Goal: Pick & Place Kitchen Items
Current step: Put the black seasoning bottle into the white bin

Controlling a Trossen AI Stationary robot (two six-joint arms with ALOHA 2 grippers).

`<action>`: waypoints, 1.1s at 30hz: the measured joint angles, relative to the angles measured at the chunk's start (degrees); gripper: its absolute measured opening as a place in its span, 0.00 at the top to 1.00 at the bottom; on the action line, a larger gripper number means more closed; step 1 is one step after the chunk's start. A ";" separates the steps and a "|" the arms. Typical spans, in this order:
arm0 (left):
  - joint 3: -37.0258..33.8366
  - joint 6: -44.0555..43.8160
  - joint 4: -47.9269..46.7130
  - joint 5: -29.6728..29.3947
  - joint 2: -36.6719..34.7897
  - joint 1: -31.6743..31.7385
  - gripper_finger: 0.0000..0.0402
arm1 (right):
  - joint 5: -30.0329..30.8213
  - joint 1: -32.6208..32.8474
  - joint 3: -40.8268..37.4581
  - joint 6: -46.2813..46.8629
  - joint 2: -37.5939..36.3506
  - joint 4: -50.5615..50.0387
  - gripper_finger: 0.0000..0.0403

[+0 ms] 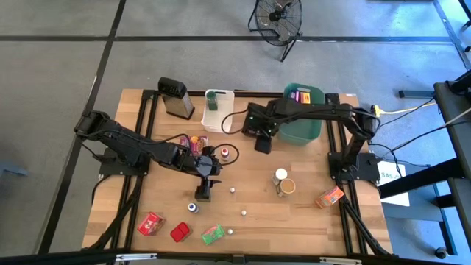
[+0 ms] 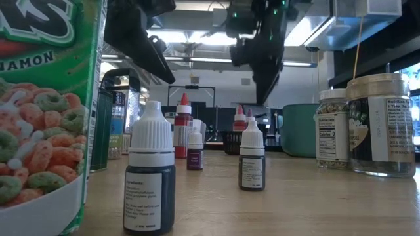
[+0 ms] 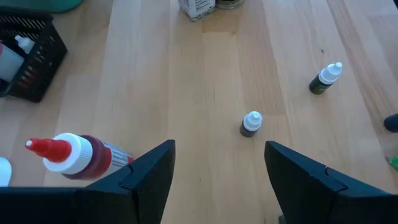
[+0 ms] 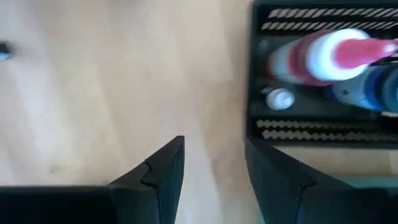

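Note:
Kitchen items lie scattered on the wooden table: small capped bottles (image 1: 232,190) (image 1: 243,213), two jars (image 1: 283,182), red packets (image 1: 151,223), a green packet (image 1: 213,234) and an orange packet (image 1: 329,197). My left gripper (image 3: 221,149) hangs open above the table's middle, nothing between its fingers. A red-capped bottle (image 3: 68,155) stands below and beside one finger. My right gripper (image 4: 214,146) hangs open above the table, beside the black bin (image 4: 323,127), which holds a red-capped bottle (image 4: 336,53). It grips nothing.
A white bin (image 1: 218,110), a teal bin (image 1: 303,114) and a grey grater (image 1: 176,98) stand along the far edge. In the low view a white-capped bottle (image 2: 151,177) stands near the front edge. Bare wood lies between the bottles and the jars.

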 joint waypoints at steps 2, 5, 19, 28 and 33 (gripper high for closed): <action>0.00 -0.50 -0.56 0.77 -0.11 -0.23 0.40 | 0.00 1.82 1.69 0.73 0.00 -2.64 0.57; 0.00 -0.94 -2.10 1.92 -1.16 -0.71 0.39 | 0.03 4.72 3.20 2.09 0.00 -5.52 0.57; 0.00 -1.99 -7.86 1.72 -13.81 -3.67 0.39 | 0.11 16.74 4.21 7.29 -0.85 -10.02 0.57; 0.02 -0.89 -8.50 1.62 -16.86 -3.46 0.39 | 5.36 19.49 4.20 11.30 -4.55 -9.18 0.57; 0.00 1.57 -9.44 2.91 -15.91 -3.45 0.39 | 6.30 19.38 4.20 11.55 -5.14 -8.68 0.57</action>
